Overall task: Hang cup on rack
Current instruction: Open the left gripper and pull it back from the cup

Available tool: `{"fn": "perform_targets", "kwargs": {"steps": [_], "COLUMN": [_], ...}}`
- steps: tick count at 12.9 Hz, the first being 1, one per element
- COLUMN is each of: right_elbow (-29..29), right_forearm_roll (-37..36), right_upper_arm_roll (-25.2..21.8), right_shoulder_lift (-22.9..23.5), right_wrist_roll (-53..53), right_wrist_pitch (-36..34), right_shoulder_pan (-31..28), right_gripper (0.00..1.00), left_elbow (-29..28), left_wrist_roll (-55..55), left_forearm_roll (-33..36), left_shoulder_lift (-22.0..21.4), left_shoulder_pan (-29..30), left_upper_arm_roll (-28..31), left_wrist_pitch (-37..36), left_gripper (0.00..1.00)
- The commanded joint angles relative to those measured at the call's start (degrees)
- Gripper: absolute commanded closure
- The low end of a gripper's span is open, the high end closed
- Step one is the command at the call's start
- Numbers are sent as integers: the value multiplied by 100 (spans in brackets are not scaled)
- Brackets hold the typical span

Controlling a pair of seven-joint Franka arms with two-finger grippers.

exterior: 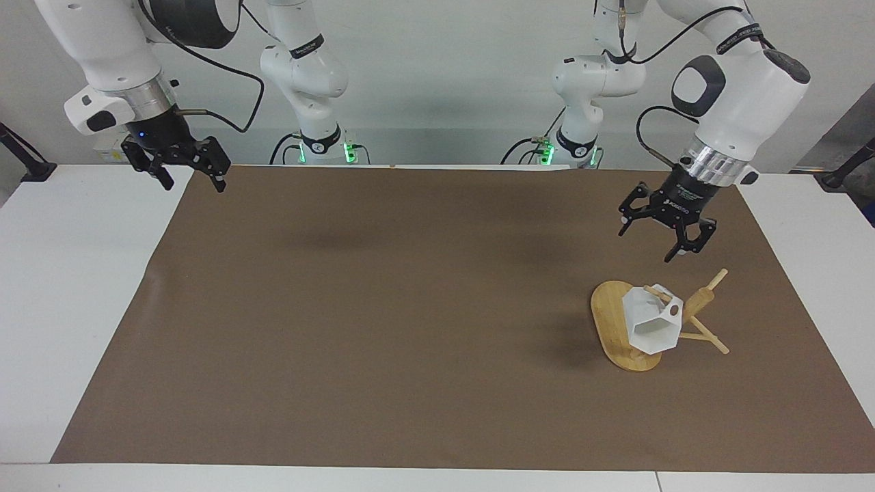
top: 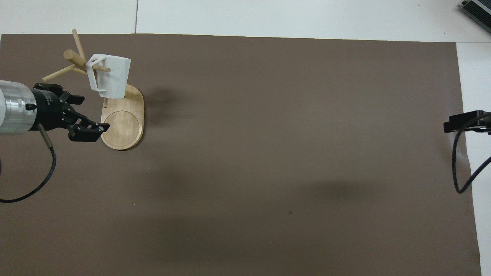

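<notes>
The white faceted cup hangs by its handle on a peg of the bamboo rack, above the rack's oval base. It hangs free, and no gripper touches it. In the overhead view the cup hangs over the farther end of the base. My left gripper is open and empty. It is in the air over the mat, on the robots' side of the rack, and also shows in the overhead view. My right gripper is open and empty. It waits over the mat's edge at the right arm's end.
A brown mat covers most of the white table. Black stands rise at both ends of the table. A dark device lies at the table's farthest corner, at the right arm's end.
</notes>
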Motion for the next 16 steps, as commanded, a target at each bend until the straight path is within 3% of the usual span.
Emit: {"fn": "perform_targets", "kwargs": {"steps": [1, 4, 7, 16], "right_elbow": [-47, -47, -47, -47], "right_forearm_roll": [103, 111, 111, 103], "right_upper_arm_roll": [19, 19, 27, 19], "right_shoulder_lift": [-47, -47, -47, -47], "right_wrist_roll": [18, 18, 18, 18], "right_wrist_pitch": [-67, -67, -67, -67], "right_shoulder_pan": [-30, -39, -30, -30], "right_gripper": [0, 0, 0, 0], "left_elbow": [-38, -11, 33, 76], "left_wrist_roll": [820, 2233, 3787, 8893], "left_forearm_roll": [112, 191, 717, 903], "left_shoulder_lift": [-170, -354, -416, -531], "left_shoulder_pan": [-46, -90, -344, -301], "left_upper_arm_roll": [34, 25, -27, 68], "left_wrist_pitch": [-371, -827, -1232, -1523], "left_gripper": [0, 0, 0, 0]}}
